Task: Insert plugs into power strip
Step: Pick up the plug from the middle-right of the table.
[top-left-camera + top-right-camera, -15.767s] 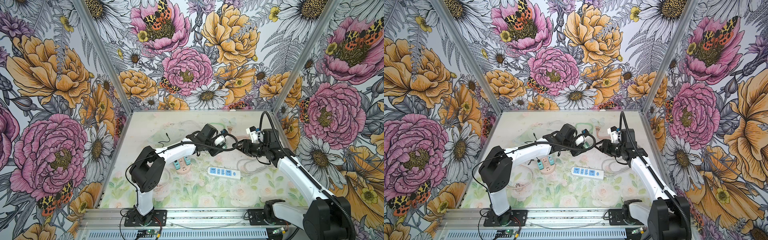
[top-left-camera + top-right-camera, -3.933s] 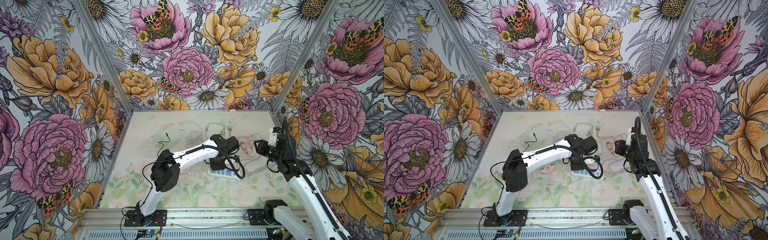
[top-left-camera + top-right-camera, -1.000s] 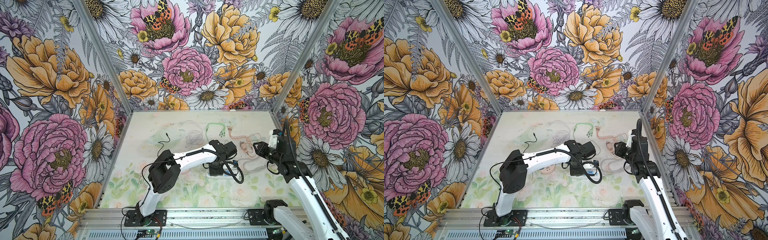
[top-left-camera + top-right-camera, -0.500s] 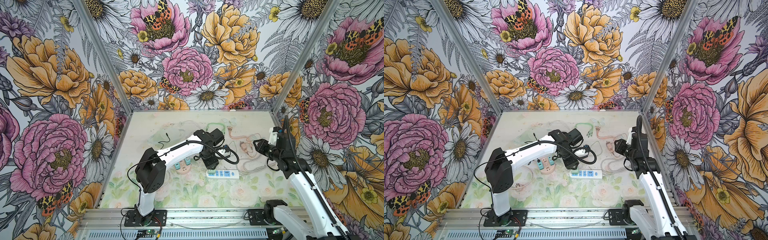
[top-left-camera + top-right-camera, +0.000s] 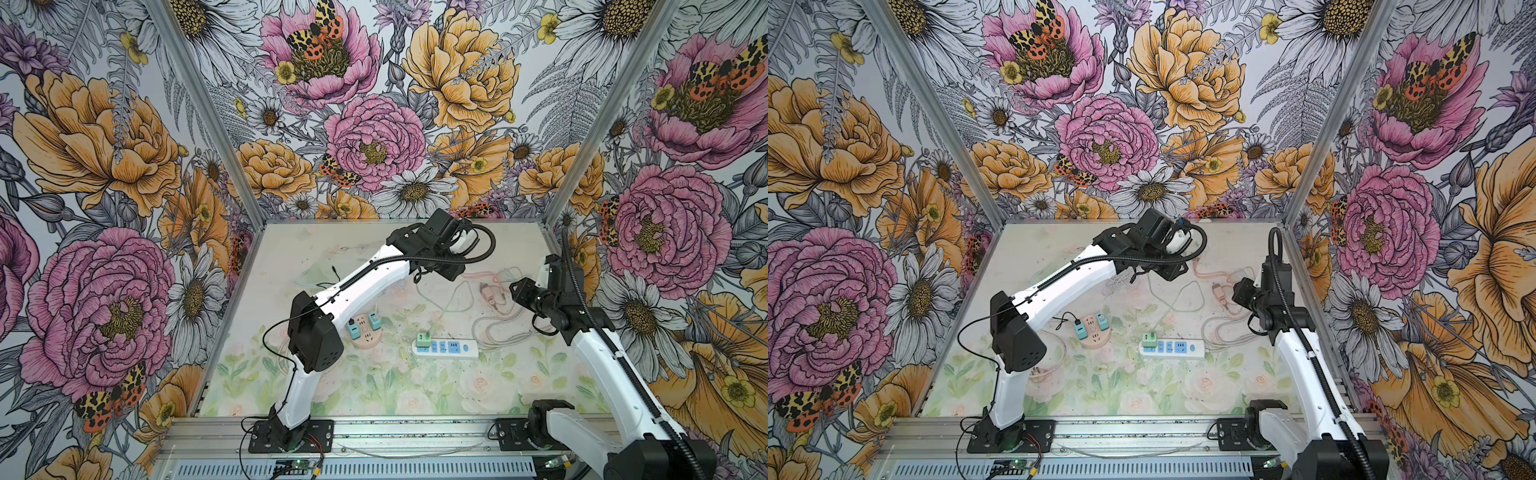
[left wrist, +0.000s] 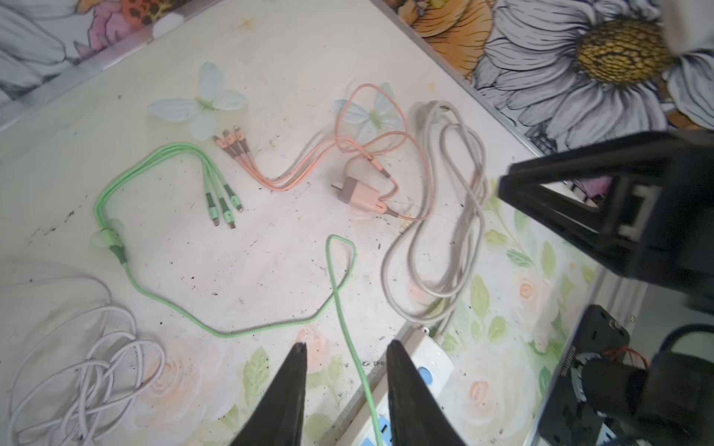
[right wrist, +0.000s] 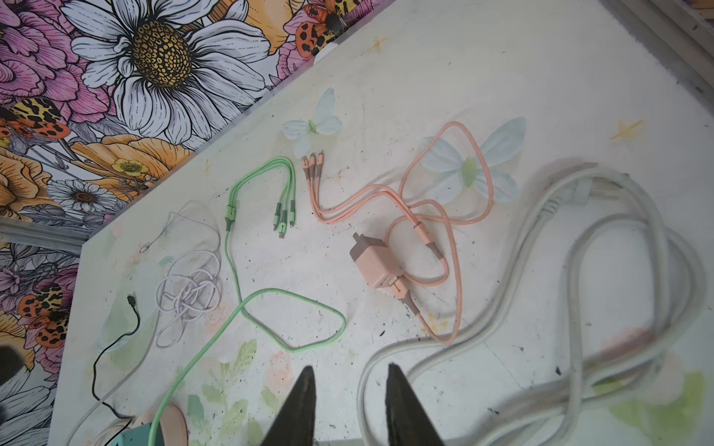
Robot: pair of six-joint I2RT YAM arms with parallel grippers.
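In both top views, the small green cube-shaped plug (image 5: 423, 338) (image 5: 1148, 338) stands upright in the end socket of the long white power strip with blue sockets (image 5: 451, 349) (image 5: 1177, 348). The two teal cube plugs (image 5: 354, 331) sit in a round pink socket hub (image 5: 365, 340) near my left elbow. The pink-brown cube plug (image 5: 487, 293) lies loose on the floral table mat (image 5: 374, 395), near the tips of my right gripper (image 5: 517, 289) and well apart from the strip.

In my left wrist view, my left gripper (image 6: 344, 390) has its jaws parted and pinches nothing. The thin green cable (image 6: 232, 333) merely shows through the gap on its way to the strip. Closer than the top views allow, I see the pink-brown plug's darker face, a metal prong, and the three-headed ends of both cables. A thick grey cord (image 6: 436, 239) coils beside it.

In my right wrist view, my right gripper's jaws also stand apart and empty. The pink-brown plug lies on its side amid its orange-pink cable (image 7: 456, 285). Unlike the left wrist view, this one catches a corner of a teal plug and a thin black cable (image 7: 133, 312).
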